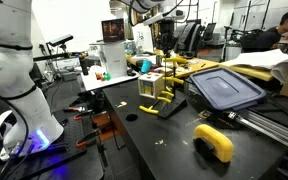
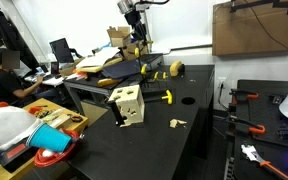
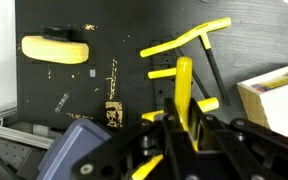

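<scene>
My gripper (image 3: 182, 120) is shut on a yellow bar (image 3: 184, 85), which stands up between the fingers in the wrist view. It hangs above the black table in both exterior views (image 1: 167, 45) (image 2: 137, 40). Below it on the table lie yellow T-shaped pieces (image 3: 189, 42), and more yellow bars (image 3: 164, 73) show beside the held one. A small wooden box (image 3: 274, 92) is at the right edge of the wrist view; it also shows in both exterior views (image 1: 152, 85) (image 2: 126, 103).
A yellow-handled tool (image 3: 54, 47) (image 1: 216, 141) lies on the table. A dark blue lid (image 1: 224, 88) (image 3: 74, 150) sits near cardboard sheets (image 1: 269, 65). A white robot (image 1: 14, 70) stands beside the table. A person (image 2: 2, 80) sits at a desk.
</scene>
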### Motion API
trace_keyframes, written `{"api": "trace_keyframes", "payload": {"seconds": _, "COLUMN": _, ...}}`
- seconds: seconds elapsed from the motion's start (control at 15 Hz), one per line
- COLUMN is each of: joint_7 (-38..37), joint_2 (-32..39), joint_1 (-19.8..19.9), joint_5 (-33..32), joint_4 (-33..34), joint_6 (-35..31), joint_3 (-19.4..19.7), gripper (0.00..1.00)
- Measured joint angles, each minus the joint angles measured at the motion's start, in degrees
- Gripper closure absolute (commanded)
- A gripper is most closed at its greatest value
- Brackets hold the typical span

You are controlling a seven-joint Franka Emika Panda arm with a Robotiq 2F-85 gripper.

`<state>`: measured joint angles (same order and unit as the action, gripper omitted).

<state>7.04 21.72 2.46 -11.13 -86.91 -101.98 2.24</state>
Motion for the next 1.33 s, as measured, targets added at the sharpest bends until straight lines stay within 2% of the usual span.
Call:
{"api": "trace_keyframes", "payload": {"seconds": 0.47, "joint_7": -6.35, "joint_2": 1.87, "joint_1": 0.15, "joint_5": 0.38, "joint_4": 0.05, "joint_6": 0.07, "joint_3": 0.74, "gripper": 0.96}}
{"api": "trace_keyframes", "payload": {"seconds": 1.33, "joint_7": -15.22, "joint_2": 2.89, "joint_1": 2.47, "joint_5": 6.25, "joint_4": 0.05, "joint_6": 0.09, "joint_3": 2.23, "gripper": 0.96}}
